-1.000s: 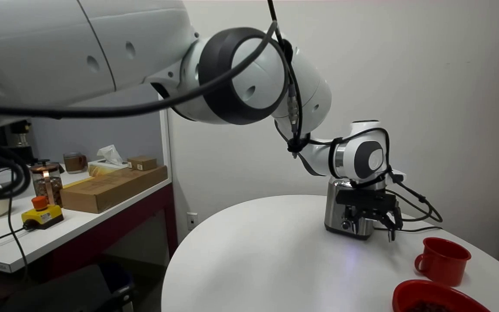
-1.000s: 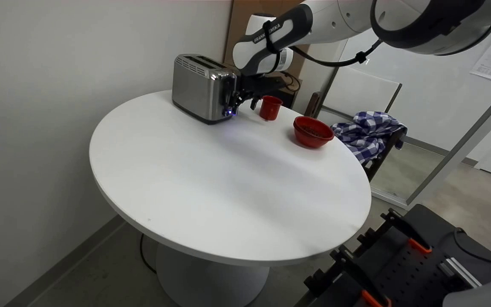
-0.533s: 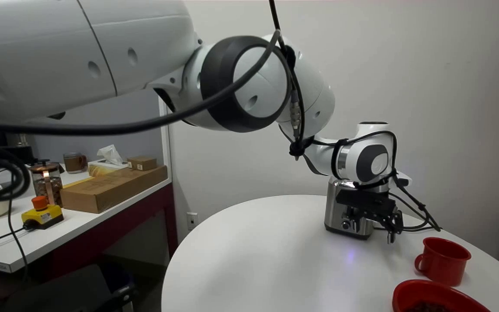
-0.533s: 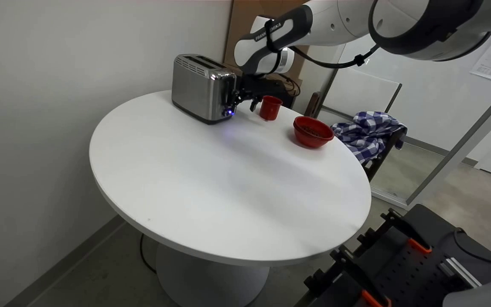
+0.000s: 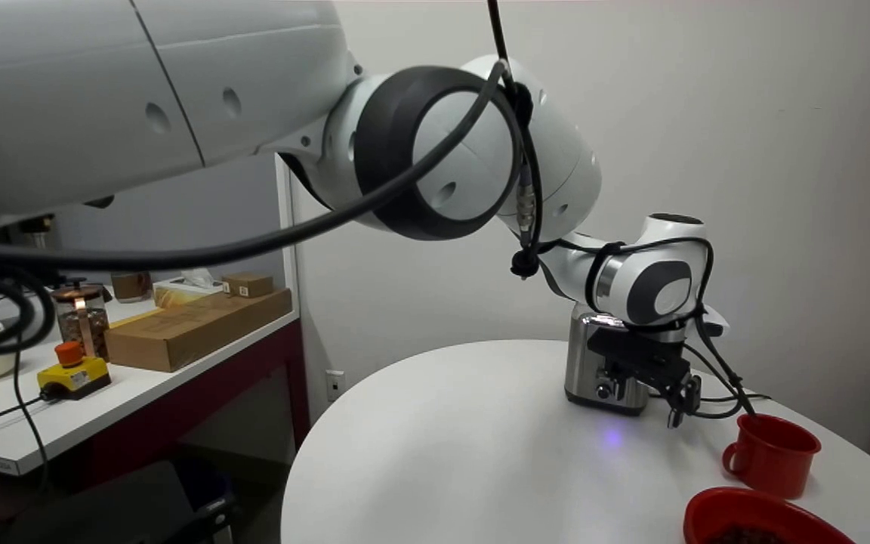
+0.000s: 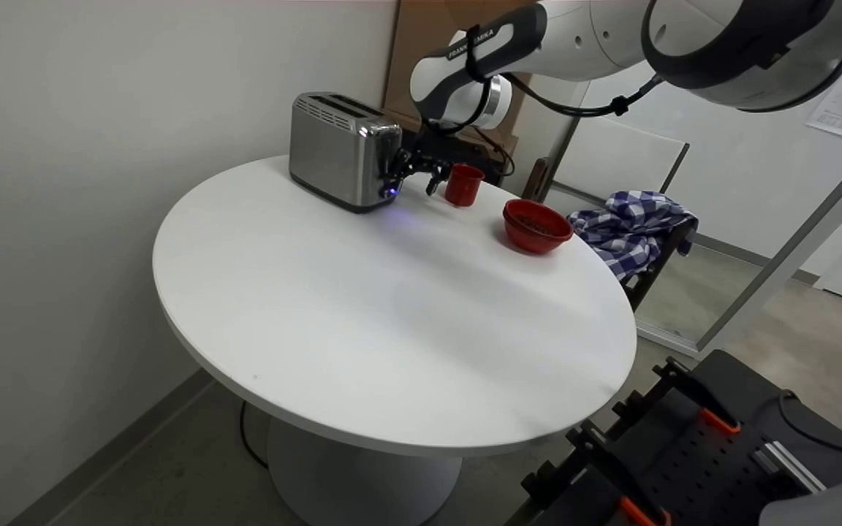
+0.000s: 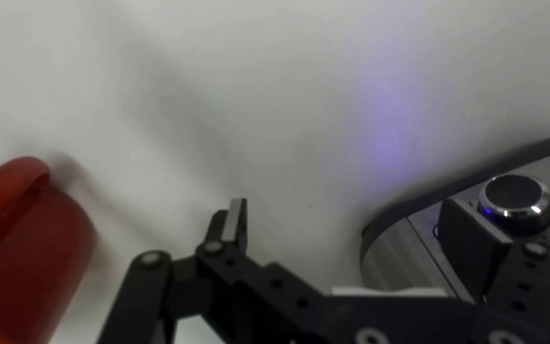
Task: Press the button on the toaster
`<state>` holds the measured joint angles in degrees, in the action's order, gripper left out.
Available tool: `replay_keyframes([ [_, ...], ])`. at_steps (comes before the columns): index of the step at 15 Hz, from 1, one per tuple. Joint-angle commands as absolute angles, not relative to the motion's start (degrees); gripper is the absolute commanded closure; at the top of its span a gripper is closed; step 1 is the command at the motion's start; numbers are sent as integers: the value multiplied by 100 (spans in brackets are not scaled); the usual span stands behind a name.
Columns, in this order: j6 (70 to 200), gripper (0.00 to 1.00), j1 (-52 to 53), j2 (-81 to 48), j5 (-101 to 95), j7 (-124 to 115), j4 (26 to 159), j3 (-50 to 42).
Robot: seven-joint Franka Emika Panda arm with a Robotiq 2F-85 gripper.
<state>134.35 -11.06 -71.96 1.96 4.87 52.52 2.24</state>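
Partly hidden; toaster [image 5: 580, 364] bhd tool [image 5: 647, 406]

Soft-edged shadows [image 7: 182, 112] and a violet glow [image 7: 390, 119] tint the pale table [image 6: 282, 292], slightly blurred in the wrist view.

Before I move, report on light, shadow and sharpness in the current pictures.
In both exterior views, a violet glow tints the white tabletop near the toaster; in the wrist view, the same glow, a faint soft-edged shadow across the tabletop, and bright glints plus a blue speck on the chrome rim of the knob; also there, the red mug looks softer than the knob.
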Motion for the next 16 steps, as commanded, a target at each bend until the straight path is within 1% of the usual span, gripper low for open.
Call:
replay_keyframes([
  [1, 13436, 0, -1108, -7195, 200, 487, 5252, 228],
  [7, 13436, 0, -1108, -7195, 202, 487, 5252, 235],
  [10, 13590, 0, -1038, -6840, 88, 507, 5673, 138],
  [16, 13306, 0, -685, -5671, -519, 884, 6868, -100],
])
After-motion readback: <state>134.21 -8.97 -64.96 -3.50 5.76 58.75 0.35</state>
